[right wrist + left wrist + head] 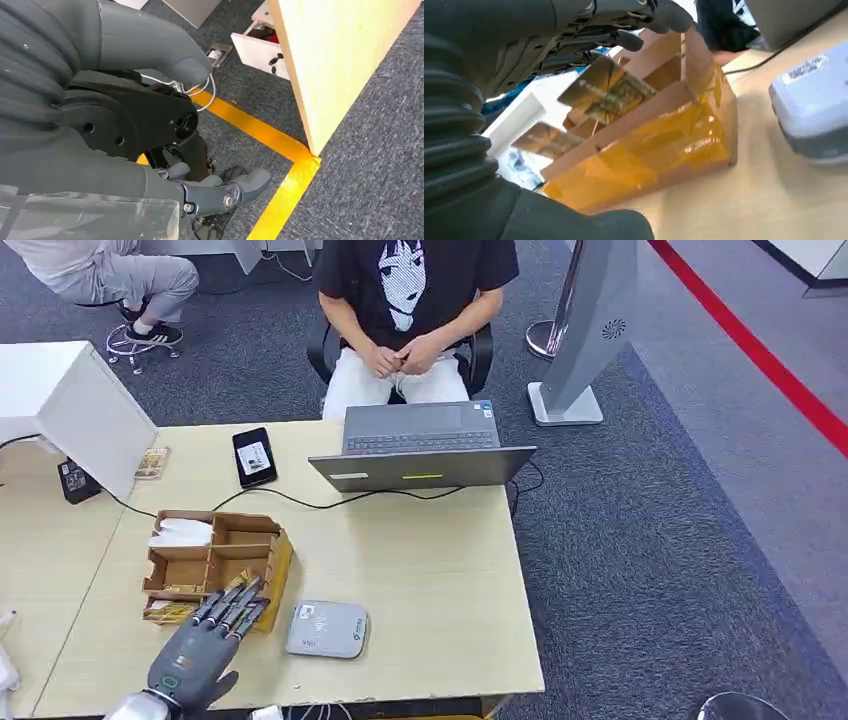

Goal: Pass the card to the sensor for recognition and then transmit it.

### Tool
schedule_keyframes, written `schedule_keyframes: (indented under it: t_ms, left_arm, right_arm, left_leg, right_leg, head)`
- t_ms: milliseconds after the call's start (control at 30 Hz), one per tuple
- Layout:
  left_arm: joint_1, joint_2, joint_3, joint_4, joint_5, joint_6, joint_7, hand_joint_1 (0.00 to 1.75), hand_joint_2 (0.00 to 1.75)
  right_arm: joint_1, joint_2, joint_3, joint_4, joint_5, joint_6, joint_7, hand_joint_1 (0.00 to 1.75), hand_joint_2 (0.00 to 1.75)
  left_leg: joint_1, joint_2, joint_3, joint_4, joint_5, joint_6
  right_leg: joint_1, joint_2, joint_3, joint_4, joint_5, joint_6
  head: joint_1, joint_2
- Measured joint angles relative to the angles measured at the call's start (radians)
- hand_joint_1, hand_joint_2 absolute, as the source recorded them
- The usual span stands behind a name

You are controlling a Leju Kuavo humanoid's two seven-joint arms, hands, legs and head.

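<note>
Head view: laptop (pixel 420 448) behind card organizer (pixel 222 562).

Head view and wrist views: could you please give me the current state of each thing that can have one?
Laptop: lid open, facing the seated person.
Phone: flat on the table, screen dark.
Wooden organiser: upright, cards in its near compartments.
Card reader: flat, nothing on it.
Left hand: open, fingers over the cards.
Right hand: hanging beside the table, holding nothing.
</note>
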State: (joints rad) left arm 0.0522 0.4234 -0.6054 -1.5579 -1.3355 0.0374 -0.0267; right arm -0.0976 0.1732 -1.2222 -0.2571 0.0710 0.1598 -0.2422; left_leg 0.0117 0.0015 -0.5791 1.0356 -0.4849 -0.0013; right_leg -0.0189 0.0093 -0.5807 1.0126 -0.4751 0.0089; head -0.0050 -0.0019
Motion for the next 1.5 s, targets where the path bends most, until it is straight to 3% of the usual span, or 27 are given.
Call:
schedule_keyframes:
  t_ms: [433,567,767,933,1233,1500]
  left_arm:
    - [0.024,0.001,0.019,0.0,0.007,0.006,0.005,0.0,1.75]
    - [0.046,-0.013,0.035,-0.011,-0.011,0.067,0.038,0.0,1.75]
    - [0.083,-0.062,0.073,-0.058,-0.076,0.184,0.041,0.0,1.75]
    - [0.083,-0.15,0.129,-0.066,-0.193,0.333,0.037,0.0,1.75]
    - [0.083,-0.253,0.231,0.011,-0.195,0.332,-0.008,0.0,1.75]
    - [0.068,-0.286,0.278,0.119,-0.172,0.295,-0.009,0.0,1.75]
  right_arm:
    - [0.0,-0.001,0.0,0.0,-0.002,0.0,0.0,0.0,1.75]
    - [0.0,-0.001,0.0,0.0,-0.023,-0.007,-0.006,0.0,1.75]
    - [0.001,-0.001,-0.004,0.0,-0.035,-0.016,-0.013,0.0,1.75]
    - [0.001,-0.001,-0.003,-0.003,-0.031,-0.011,-0.021,0.0,1.75]
    - [0.002,0.001,-0.003,-0.005,-0.03,-0.018,-0.022,0.0,1.75]
    - [0.002,0.0,-0.003,-0.005,-0.021,-0.007,-0.021,0.0,1.75]
  left_leg:
    - [0.0,-0.001,0.0,0.0,0.0,0.0]
    - [0.0,0.0,0.0,0.0,0.0,0.0]
    - [0.0,-0.001,0.0,0.0,0.0,0.0]
    - [0.0,-0.001,0.0,0.0,0.0,0.0]
    - [0.0,-0.001,0.0,0.0,0.0,0.0]
    - [0.0,-0.001,0.0,0.0,0.0,0.0]
  right_leg:
    - [0.0,-0.001,0.0,0.0,0.0,0.0]
    - [0.0,0.0,0.0,0.0,0.0,0.0]
    - [0.0,-0.001,0.0,-0.001,0.0,0.0]
    - [0.0,-0.001,0.0,-0.001,0.0,0.0]
    - [0.0,-0.001,0.0,0.0,0.0,0.0]
    - [0.0,-0.001,0.0,0.0,0.0,0.0]
  head:
    - [0.0,0.0]
    - [0.0,0.0]
    - [0.0,0.0]
    - [0.0,0.0]
    - [0.0,0.0]
    - [0.0,0.0]
